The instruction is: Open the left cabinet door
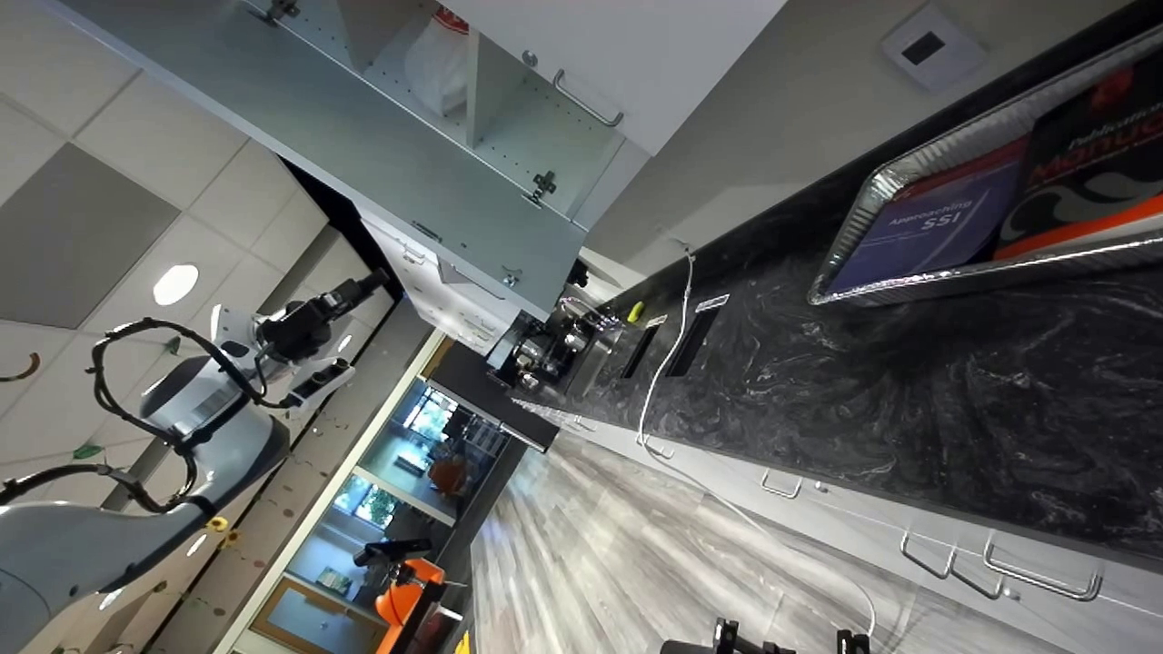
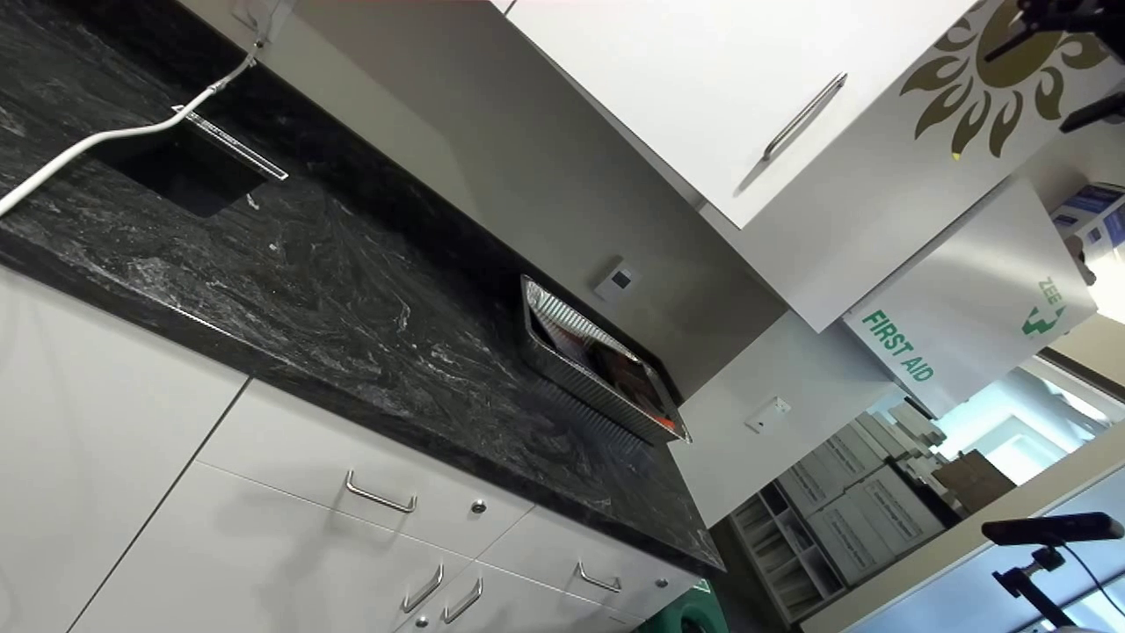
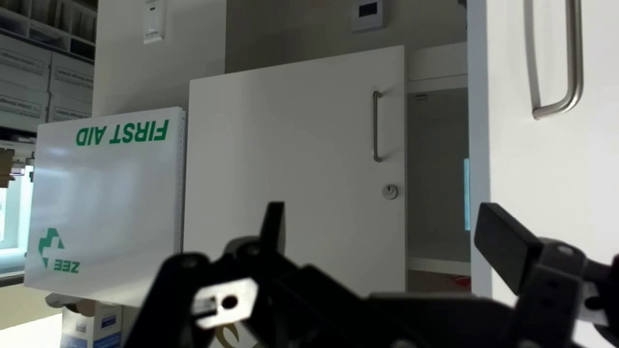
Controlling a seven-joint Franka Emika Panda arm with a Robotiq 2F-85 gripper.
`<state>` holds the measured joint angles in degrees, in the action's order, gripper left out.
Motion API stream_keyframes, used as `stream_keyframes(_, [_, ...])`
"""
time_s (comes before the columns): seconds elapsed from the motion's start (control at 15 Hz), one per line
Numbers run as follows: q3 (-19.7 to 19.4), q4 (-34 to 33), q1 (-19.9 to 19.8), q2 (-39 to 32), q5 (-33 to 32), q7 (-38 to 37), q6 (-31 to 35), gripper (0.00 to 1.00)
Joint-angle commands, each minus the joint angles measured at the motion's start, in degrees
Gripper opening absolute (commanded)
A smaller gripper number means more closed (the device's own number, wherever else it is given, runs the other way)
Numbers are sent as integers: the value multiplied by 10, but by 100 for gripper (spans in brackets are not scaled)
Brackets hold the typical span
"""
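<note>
Fingers (image 3: 508, 246) of the gripper (image 3: 382, 210) stand wide apart, with nothing held between them. In the wrist view the left cabinet door (image 3: 532, 164), swung open, has its edge within their spread and its face beyond the finger at the picture's right (touching or not, one cannot tell), its handle (image 3: 574, 53) above, apart from both.

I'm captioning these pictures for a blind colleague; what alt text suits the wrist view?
The large, flat white left cabinet door with its silver bar handle stands open at right of this upside-down picture, baring a dim interior. A black two-finger gripper, open, spans the foreground; beyond are a matching white door and a white box lettered FIRST AID in green.
</note>
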<state>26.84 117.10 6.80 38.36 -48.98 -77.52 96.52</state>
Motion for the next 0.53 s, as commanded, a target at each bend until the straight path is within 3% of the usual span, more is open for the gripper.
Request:
stream_keyframes(0.0, [-35,34,13,17,-22,-14,25,100])
stream_keyframes(0.47, [-128,100,2,25,-29,-50,142,100])
